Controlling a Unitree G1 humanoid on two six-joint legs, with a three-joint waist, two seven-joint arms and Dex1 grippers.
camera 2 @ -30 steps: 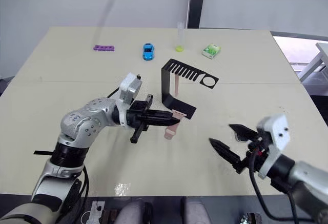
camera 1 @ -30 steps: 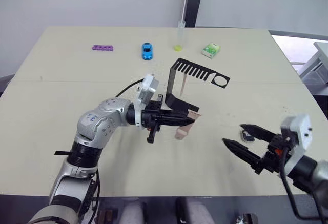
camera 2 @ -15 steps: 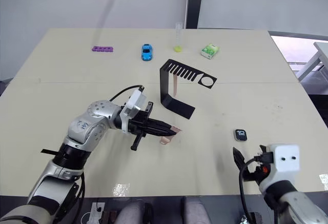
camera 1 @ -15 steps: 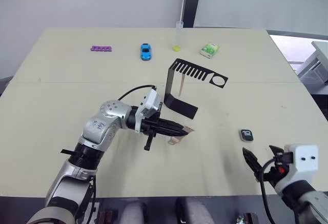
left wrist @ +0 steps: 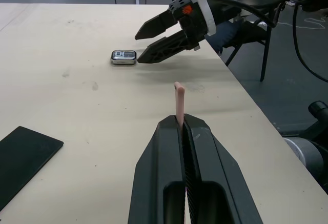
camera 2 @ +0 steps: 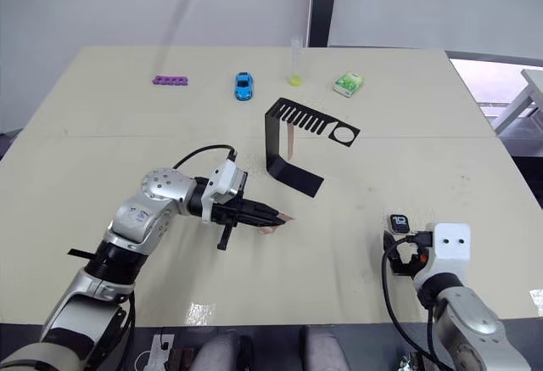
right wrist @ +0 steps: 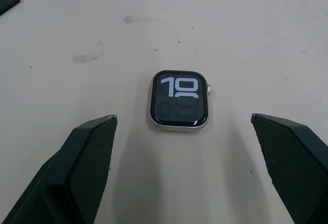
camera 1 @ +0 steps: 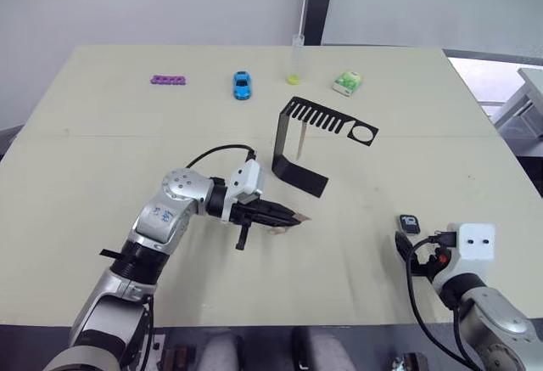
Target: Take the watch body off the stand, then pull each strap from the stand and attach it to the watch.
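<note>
**A:** so what's the left gripper [left wrist: 180,124] up to? Looks pinched tight on one strap [left wrist: 178,100], pink end poking out past the tips, near the middle of the worktop [camera 1: 102,142].

**B:** yep. Right gripper [right wrist: 185,131] is spread wide, fingers either side of the watch body [right wrist: 179,99] without touching it. Watch lies flat, screen up, right of the worktop's middle, towards the front.

**A:** and the stand [camera 1: 299,146]?

**B:** mid-worktop, just behind the left gripper, second strap [camera 1: 301,142] hanging from its slotted arm.
</note>
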